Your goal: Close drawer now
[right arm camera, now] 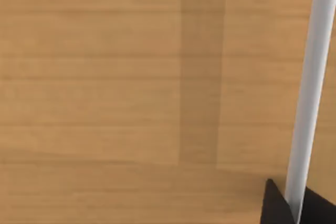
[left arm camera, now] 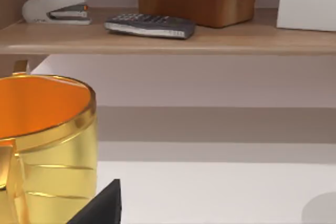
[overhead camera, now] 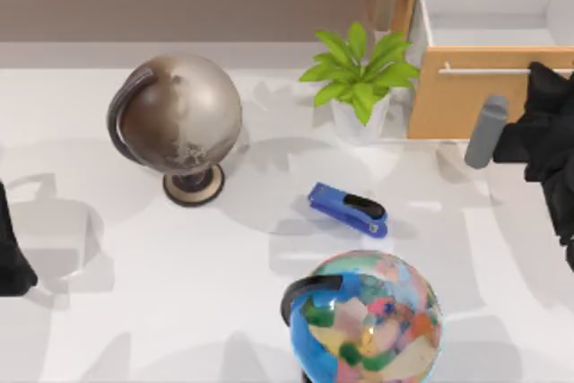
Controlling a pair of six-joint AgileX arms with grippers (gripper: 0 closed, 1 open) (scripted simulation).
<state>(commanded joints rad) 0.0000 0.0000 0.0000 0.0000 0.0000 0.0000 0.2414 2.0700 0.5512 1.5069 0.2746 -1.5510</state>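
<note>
The drawer (overhead camera: 466, 100) stands pulled out at the table's back right. Its orange-tan front faces the table and its white inner walls (overhead camera: 489, 15) are exposed. A thin silver handle (overhead camera: 493, 70) runs across the front. My right gripper (overhead camera: 541, 114) is at the right end of that front, over the handle. The right wrist view shows the wooden drawer front (right arm camera: 131, 93) very close, with the silver handle (right arm camera: 310, 87) running right past my right gripper (right arm camera: 298, 209). My left gripper (overhead camera: 11, 257) is parked at the table's left edge.
The grey cylinder (overhead camera: 486, 132) just in front of the drawer is part of my right arm. A potted plant (overhead camera: 359, 78), blue stapler (overhead camera: 348, 209), grey globe (overhead camera: 179, 118) and colourful globe (overhead camera: 368, 316) occupy the middle. A golden cup (left arm camera: 47, 145) sits close to the left wrist camera, below a shelf (left arm camera: 168, 38).
</note>
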